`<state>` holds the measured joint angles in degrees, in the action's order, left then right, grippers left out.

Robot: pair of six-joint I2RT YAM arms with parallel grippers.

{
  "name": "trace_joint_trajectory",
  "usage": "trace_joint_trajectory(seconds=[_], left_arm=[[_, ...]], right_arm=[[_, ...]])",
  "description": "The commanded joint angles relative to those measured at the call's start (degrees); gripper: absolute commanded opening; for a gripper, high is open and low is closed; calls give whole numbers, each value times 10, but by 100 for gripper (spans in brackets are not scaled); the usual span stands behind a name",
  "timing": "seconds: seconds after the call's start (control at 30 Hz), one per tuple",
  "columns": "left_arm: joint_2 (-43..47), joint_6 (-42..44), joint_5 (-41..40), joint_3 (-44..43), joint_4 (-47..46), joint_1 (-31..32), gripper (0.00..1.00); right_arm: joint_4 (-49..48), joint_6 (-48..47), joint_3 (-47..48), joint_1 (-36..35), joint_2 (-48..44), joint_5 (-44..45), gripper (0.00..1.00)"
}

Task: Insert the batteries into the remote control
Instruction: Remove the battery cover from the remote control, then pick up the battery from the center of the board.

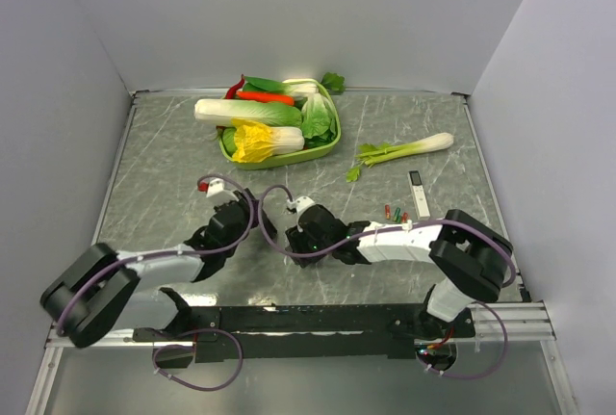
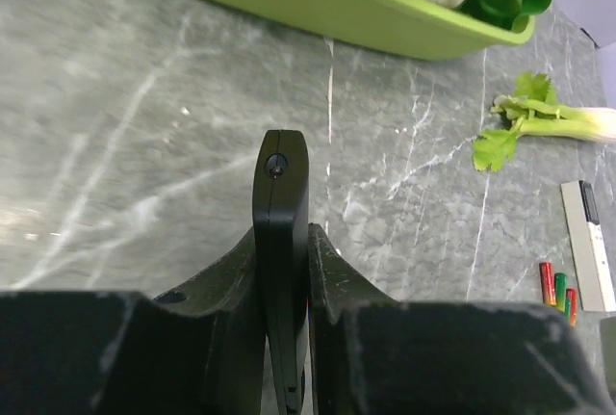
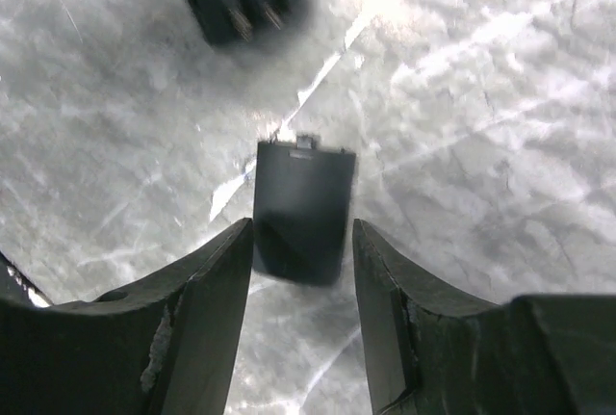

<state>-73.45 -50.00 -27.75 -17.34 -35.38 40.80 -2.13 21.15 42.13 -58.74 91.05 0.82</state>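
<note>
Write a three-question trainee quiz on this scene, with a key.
1. True or false: the left gripper is shut on the remote control.
2. How many batteries lie on the table?
3. The batteries lie: A) in the remote control's slot B) beside the white device C) on top of the remote control.
Key: 1 true; 2 three; 3 B.

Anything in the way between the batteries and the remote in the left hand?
Yes. In the top view the right hand sits roughly on the line from the batteries to the remote in the left hand, over a loose black cover. Nothing else visible there.
</note>
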Motion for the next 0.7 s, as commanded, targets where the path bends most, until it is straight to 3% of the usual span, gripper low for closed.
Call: trace_joint_trajectory(seconds=[0.0, 0.07, 0.17, 0.37, 0.53, 0.67], left_arm=[[94, 65, 8, 15, 25, -19, 18], [140, 74, 49, 18, 32, -36, 8], [195, 84, 110, 18, 50, -67, 1], [273, 96, 283, -26, 115, -124, 1], [290, 104, 468, -84, 152, -181, 1], [273, 100, 581, -133, 189, -227, 1]], right_arm=[[99, 0, -4, -3, -62, 12, 56], [115, 2, 1, -3, -103, 33, 59], [144, 8, 4, 6, -162, 59, 62], [205, 34, -7, 78, -274, 55, 75], [273, 41, 1, 175, -341, 70, 99], [327, 48, 23, 245, -357, 72, 100]])
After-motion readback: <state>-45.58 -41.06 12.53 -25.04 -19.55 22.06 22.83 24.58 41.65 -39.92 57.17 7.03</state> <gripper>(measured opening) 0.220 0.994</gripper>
